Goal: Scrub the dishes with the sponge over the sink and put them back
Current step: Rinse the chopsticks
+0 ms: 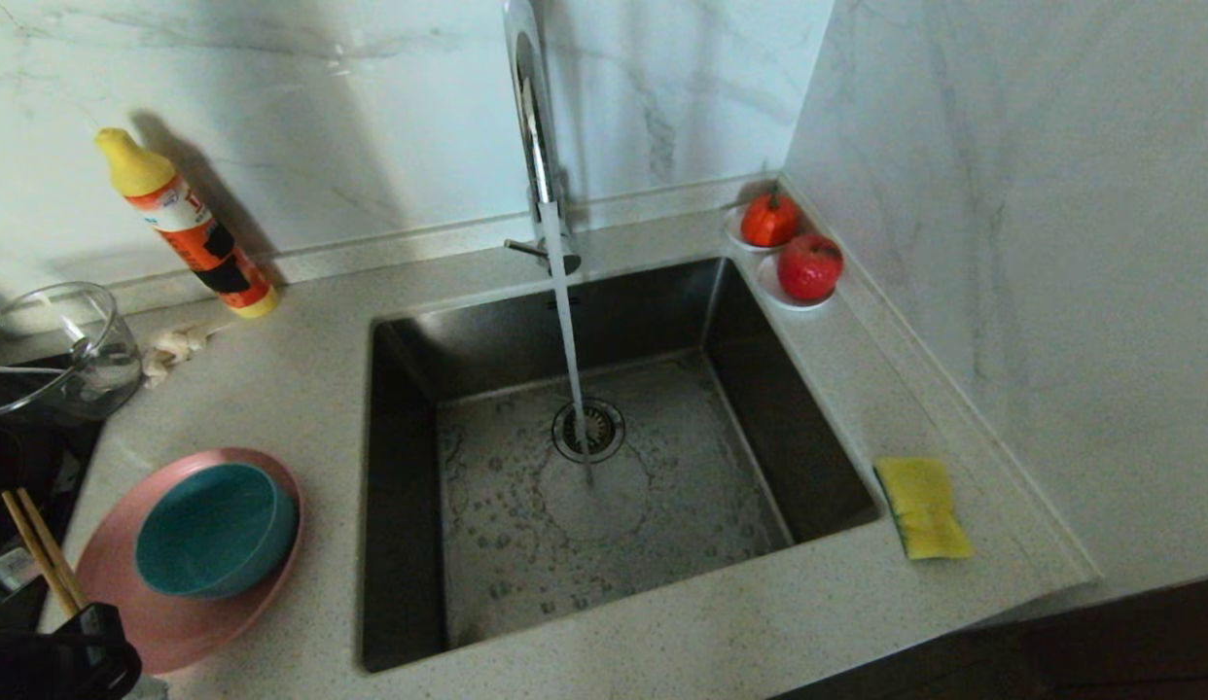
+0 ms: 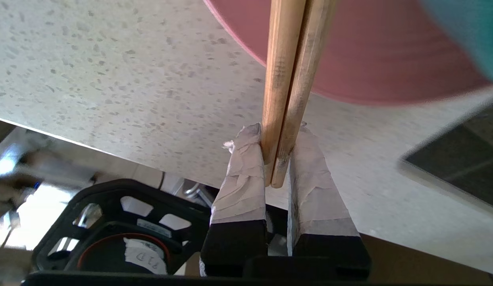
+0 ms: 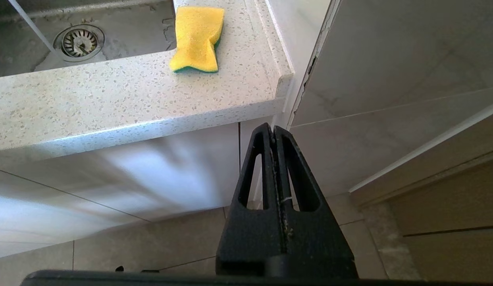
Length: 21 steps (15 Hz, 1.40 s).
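At the near left corner of the table [image 1: 302, 389], the left tool [image 2: 276, 159] is clamped on the butt ends of the paired wooden sticks [image 2: 288, 79], whose long axis runs away from the taped fingers [image 2: 242, 174] over the rim of the pink plate [image 1: 176, 622]; the teal bowl [image 1: 215, 530] sits in that plate. Rightward lies the sink [image 1: 604, 457], water running from the tap [image 1: 541, 146] onto the drain, so the carry goes that way. Beyond the sink's far right edge rests the sponge [image 1: 923, 507], nearer the right tool [image 3: 275, 131], which hangs pressed together and empty below the table. Only part of the left tool appears in the head view.
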Available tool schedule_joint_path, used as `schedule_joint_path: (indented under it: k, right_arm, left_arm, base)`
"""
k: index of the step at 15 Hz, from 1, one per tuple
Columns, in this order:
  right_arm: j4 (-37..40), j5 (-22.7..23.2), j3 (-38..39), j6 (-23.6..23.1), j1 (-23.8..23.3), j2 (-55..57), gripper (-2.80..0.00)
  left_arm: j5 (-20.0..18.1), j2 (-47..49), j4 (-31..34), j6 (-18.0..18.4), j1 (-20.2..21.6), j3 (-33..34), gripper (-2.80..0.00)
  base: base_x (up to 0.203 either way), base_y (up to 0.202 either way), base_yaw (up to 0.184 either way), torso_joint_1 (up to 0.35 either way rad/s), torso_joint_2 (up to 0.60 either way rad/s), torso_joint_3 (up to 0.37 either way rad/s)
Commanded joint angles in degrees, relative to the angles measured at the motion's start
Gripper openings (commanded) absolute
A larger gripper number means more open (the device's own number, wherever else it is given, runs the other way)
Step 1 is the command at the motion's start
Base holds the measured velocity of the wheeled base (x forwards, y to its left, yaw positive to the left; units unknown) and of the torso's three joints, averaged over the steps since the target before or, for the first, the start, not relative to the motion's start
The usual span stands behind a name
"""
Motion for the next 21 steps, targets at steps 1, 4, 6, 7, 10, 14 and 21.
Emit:
schedule_joint_path:
  k: [1, 4, 6, 7, 10, 14, 21]
  right_arm:
    - [-0.02, 0.0, -0.02, -0.01, -0.02, 0.01, -2.8]
    - [-0.02, 0.0, 0.05, 0.03, -0.02, 0.06, -2.8]
    - [-0.02, 0.0, -0.04, -0.05, -0.02, 0.06, -2.8]
    - [-0.02, 0.0, -0.04, 0.03, -0.02, 0.06, -2.8]
    - [-0.02, 0.0, -0.01, 0.03, -0.02, 0.06, -2.8]
    - [-0.02, 0.0, -0.04, 0.03, -0.02, 0.06, -2.8]
    - [-0.02, 0.0, -0.01, -0.03, -0.02, 0.0, -2.8]
  left_arm:
    - [-0.19, -4.07, 0.51, -0.14, -0.05, -0.19, -2.8]
    - [-0.23, -6.99, 0.98, 0.07, -0.14, -0.04, -2.8]
    - [-0.15, -9.22, 1.69, 0.19, -0.15, -0.14, -2.8]
    - [-0.01, -10.4, 1.85, 0.37, -0.15, -0.07, -2.8]
    - [0.21, -14.52, 2.32, 1.4, -0.15, -0.47, -2.8]
    - [-0.59, -19.39, 3.55, 4.2, -0.67, -2.41, -2.8]
    - [-4.81, -22.28, 3.73, 8.46, -2.58, -12.26, -2.8]
  base:
    - [0.0, 0.0, 0.0, 0.0, 0.0, 0.0]
    - [0.0, 0.0, 0.0, 0.0, 0.0, 0.0]
    - [0.0, 0.0, 0.0, 0.0, 0.0, 0.0]
    - [0.0, 0.0, 0.0, 0.0, 0.0, 0.0]
    - [0.0, 0.0, 0.0, 0.0, 0.0, 0.0]
    - [0.0, 0.0, 0.0, 0.0, 0.0, 0.0]
    - [0.0, 0.0, 0.0, 0.0, 0.0, 0.0]
